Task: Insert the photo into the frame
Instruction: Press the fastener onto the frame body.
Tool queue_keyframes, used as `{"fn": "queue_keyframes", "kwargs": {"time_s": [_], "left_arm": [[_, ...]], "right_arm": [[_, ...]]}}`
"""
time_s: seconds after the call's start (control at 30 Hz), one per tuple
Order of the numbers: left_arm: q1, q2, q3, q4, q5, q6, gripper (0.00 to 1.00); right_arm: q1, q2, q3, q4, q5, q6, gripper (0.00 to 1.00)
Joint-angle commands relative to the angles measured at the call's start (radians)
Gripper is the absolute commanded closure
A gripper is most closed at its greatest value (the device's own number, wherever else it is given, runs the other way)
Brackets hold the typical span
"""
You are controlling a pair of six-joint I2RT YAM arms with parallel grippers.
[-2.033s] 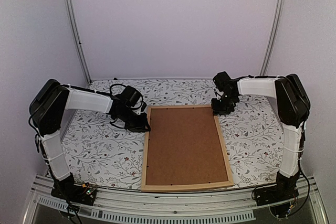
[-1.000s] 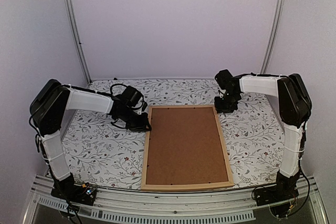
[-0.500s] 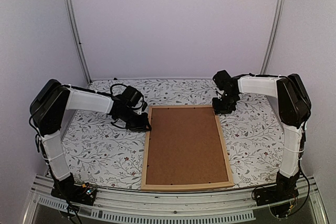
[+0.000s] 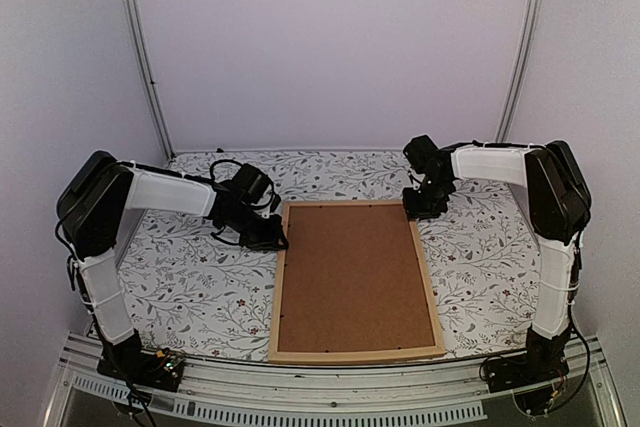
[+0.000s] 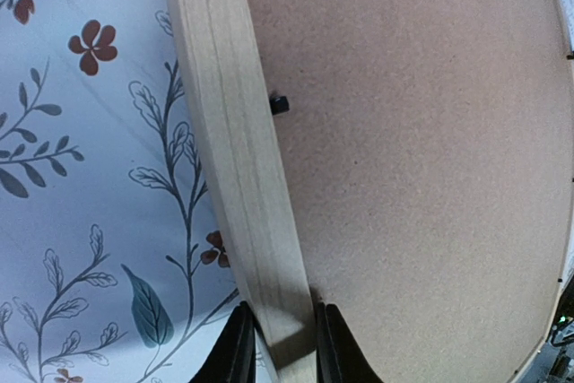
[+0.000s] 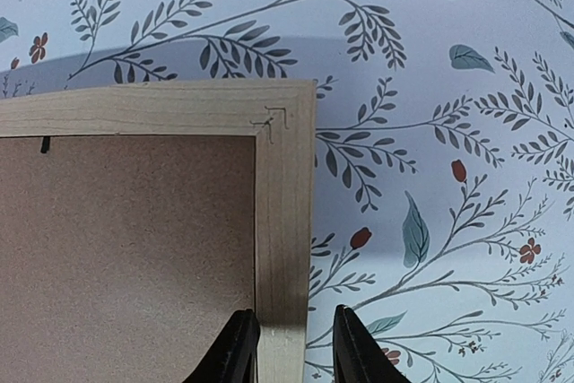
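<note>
The frame (image 4: pixel 277 287), thin light wood, lies back-up on the table with the brown backing board (image 4: pixel 352 272) in it. The photo is out of view. My left gripper (image 4: pixel 272 240) is at the frame's far left corner. In the left wrist view it (image 5: pixel 280 347) is shut on the left rail (image 5: pixel 229 132), both fingers against the wood. My right gripper (image 4: pixel 415 212) is at the far right corner. In the right wrist view it (image 6: pixel 294 347) stands open astride the right rail (image 6: pixel 285 213), with a gap between the outer finger and the wood.
A floral cloth (image 4: pixel 190 287) covers the table. Small black retaining tabs (image 5: pixel 279 104) (image 6: pixel 44 143) sit at the board's edge. The frame's near rail (image 4: pixel 355 354) lies close to the table's front edge. Metal posts (image 4: pixel 140 47) stand at the back corners.
The right gripper, which had drawn outward a second ago, has come back left over the frame's far right corner. The left gripper and the frame have not visibly moved.
</note>
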Motion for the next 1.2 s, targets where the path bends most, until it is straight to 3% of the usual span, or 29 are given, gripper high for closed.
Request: {"fn": "queue_keyframes", "kwargs": {"time_s": [0.0,0.57,0.87,1.17], "left_arm": [[-0.033,0.031,-0.024,0.020,0.025,0.050,0.82],[-0.033,0.034,-0.033,0.025,0.026,0.050,0.82],[-0.033,0.033,-0.036,0.026,0.026,0.051,0.82],[-0.033,0.031,-0.039,0.028,0.029,0.051,0.82]], "right_arm": [[-0.009,0.003,-0.009,-0.001,0.012,0.004,0.69],[-0.032,-0.026,-0.058,0.018,0.003,0.009,0.69],[-0.064,-0.088,-0.067,0.077,-0.141,0.024,0.69],[-0.069,-0.080,-0.082,0.041,-0.064,0.010,0.69]]}}
